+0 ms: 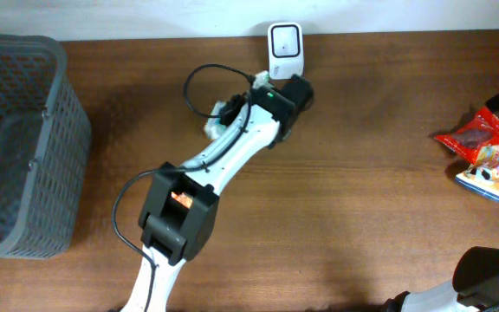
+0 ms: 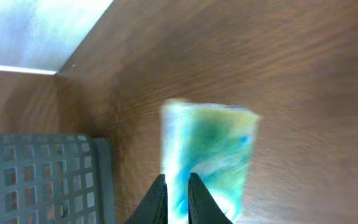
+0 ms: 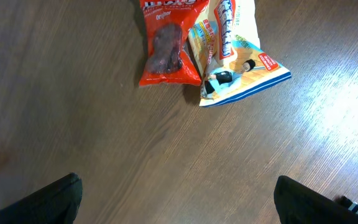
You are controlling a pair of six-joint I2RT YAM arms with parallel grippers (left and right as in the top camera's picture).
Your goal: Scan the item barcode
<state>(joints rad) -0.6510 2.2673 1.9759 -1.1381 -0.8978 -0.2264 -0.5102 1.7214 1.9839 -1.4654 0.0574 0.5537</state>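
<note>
The left end effector (image 2: 177, 200) is clamped on the lower edge of a blue-green packet (image 2: 213, 149), held above the worktop (image 2: 303, 74) close to the white barcode scanner (image 1: 284, 43) at the far edge. The barcode itself is too blurred to find. Turn the printed face squarely toward the scanner window, hold it steady, and keep the fingers off the code. The right end effector (image 3: 179, 208) hangs spread wide near the snack bags (image 3: 210, 46).
</note>
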